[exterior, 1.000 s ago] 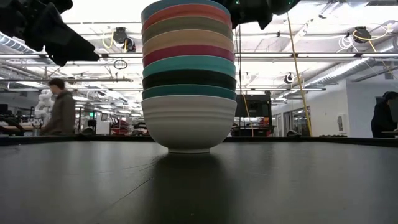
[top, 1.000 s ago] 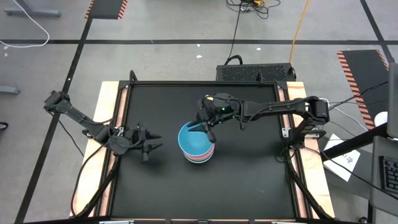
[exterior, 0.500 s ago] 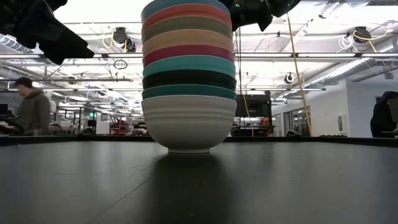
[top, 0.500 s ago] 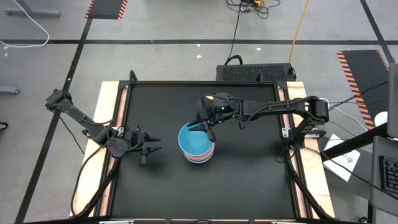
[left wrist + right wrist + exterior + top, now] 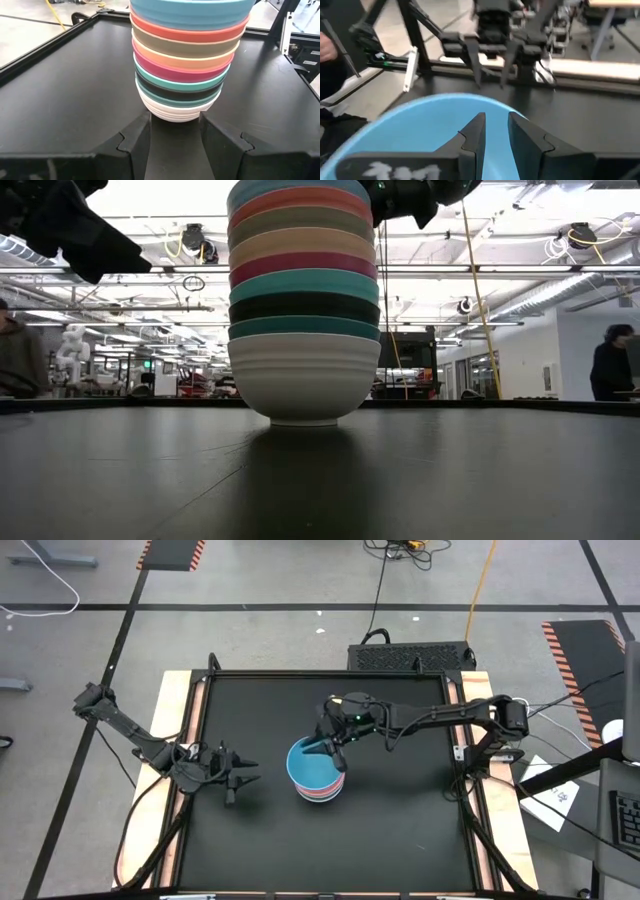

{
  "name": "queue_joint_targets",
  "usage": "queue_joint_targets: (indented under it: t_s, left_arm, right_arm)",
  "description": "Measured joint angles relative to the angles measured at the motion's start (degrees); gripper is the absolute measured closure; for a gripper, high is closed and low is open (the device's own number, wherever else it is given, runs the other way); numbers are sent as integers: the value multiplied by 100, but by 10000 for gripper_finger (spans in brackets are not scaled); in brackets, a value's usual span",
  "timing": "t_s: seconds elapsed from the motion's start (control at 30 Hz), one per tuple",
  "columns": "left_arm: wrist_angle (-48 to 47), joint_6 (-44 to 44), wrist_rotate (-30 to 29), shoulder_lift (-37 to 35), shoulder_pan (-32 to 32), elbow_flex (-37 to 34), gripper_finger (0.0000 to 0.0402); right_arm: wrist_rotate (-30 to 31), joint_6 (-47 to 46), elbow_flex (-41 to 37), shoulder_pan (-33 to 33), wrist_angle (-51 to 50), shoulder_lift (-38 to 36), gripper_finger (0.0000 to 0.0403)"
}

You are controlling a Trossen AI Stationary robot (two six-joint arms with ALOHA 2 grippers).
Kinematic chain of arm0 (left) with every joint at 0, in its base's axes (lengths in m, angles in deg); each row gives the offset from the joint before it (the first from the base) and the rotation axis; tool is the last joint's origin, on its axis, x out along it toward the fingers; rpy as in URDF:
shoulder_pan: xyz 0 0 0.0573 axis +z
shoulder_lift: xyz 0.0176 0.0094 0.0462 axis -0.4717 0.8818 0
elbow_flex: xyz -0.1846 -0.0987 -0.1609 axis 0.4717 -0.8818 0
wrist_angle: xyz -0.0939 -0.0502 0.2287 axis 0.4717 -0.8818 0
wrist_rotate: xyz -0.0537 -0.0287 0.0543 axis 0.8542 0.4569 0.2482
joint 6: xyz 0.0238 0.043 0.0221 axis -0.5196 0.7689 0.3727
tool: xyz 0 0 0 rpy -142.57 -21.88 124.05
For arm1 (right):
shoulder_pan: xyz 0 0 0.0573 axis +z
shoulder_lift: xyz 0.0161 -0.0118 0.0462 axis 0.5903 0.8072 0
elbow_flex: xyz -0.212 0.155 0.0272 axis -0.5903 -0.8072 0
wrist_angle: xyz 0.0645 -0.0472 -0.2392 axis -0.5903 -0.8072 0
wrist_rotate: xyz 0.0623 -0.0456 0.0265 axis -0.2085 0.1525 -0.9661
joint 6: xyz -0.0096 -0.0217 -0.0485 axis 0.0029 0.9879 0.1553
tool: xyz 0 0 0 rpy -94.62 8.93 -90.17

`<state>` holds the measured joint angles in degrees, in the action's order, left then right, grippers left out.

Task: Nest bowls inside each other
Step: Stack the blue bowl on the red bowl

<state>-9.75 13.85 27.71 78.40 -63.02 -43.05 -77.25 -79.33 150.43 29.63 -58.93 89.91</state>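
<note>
One stack of bowls (image 5: 316, 772), light blue bowl (image 5: 314, 764) on top.
Your R gripper (image 5: 331, 745) is open over it; L gripper (image 5: 246, 772) nearby, fingers apart, holding nothing.

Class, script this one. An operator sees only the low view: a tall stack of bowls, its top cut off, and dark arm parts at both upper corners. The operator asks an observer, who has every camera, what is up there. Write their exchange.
Operator: Which arm hangs by the top of the stack?
Observer: The right one. From above, the right claw sits over the rim of the top bowl, which is light blue.
Operator: Where is the other arm?
Observer: The left claw is open and stands apart from the stack, over the left part of the table. It points at the stack, and its wrist camera shows the white bottom bowl ahead between its fingers.
</note>
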Motion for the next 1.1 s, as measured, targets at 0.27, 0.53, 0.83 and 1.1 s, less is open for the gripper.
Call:
queue_joint_targets:
  t_s: [0.27,0.53,0.83,1.1]
  left_arm:
    - [1,0,-54,0,0,0,231]
    - [-1,18,-94,0,0,0,231]
    - [-4,-9,-92,2,-4,0,231]
    - [-10,-4,-92,2,-4,0,231]
  right_arm:
    - [-4,111,0,348,383,0,330]
    - [-1,72,-11,547,487,116,330]
    - [-11,6,-9,674,819,528,330]
    - [-9,85,-7,667,882,469,330]
